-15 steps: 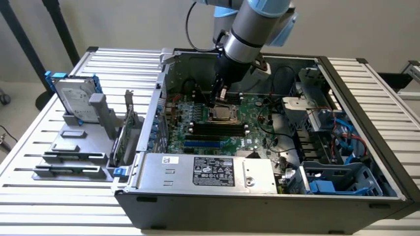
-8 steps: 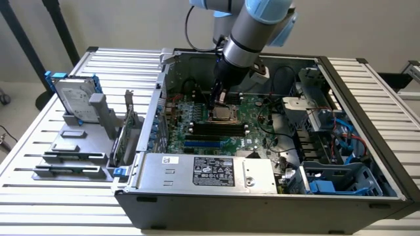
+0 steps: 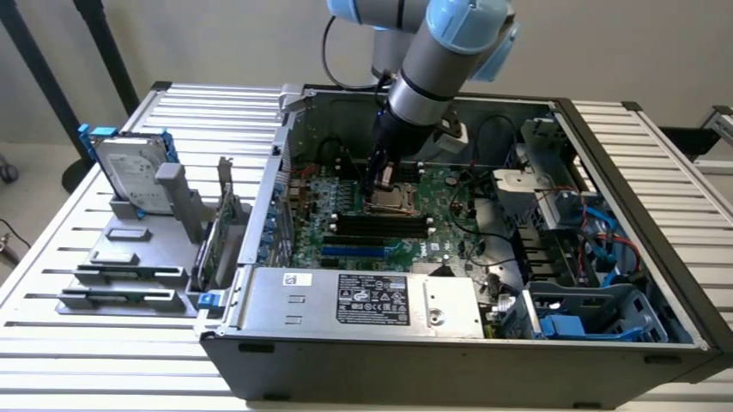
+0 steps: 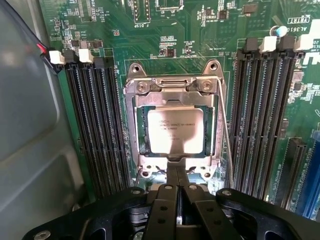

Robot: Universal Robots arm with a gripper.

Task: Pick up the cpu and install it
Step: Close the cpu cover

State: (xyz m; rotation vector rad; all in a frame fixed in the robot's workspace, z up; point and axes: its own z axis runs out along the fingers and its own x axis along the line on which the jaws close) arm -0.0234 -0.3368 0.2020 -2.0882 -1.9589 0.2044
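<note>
1. A grey-and-pale-blue robot arm (image 3: 441, 64) reaches down into an open grey metal computer case (image 3: 458, 365) on a slatted metal tabletop (image 3: 675, 163). Its black jaws hang low over the middle of the green motherboard (image 4: 150, 45).
2. The cpu (image 4: 175, 131), a small flat square chip with a dull silver top, lies level inside the silver metal socket frame (image 4: 172, 86) and square to it. Rows of long black memory slots (image 4: 95, 135) flank the socket on both sides.
3. The jaws are clenched tip to tip with nothing between them. They sit just beside one edge of the socket frame and clear of the chip's top. Whether they touch the frame cannot be told.
4. By the look of it, the pick-up and the placing are done: the chip is out of the jaws and seated in its socket. It is not clear whether the thin wire retaining lever (image 4: 226, 135) beside the frame is locked down. Securing the chip may be all that is left.
5. In the exterior view, at about nine o'clock from the case, a silver hard drive with blue rails (image 3: 124, 167) stands upright in a grey parts holder (image 3: 120, 257), well apart from the work. At six o'clock inside the case sits a silver power-supply box with a white label (image 3: 366, 300).
</note>
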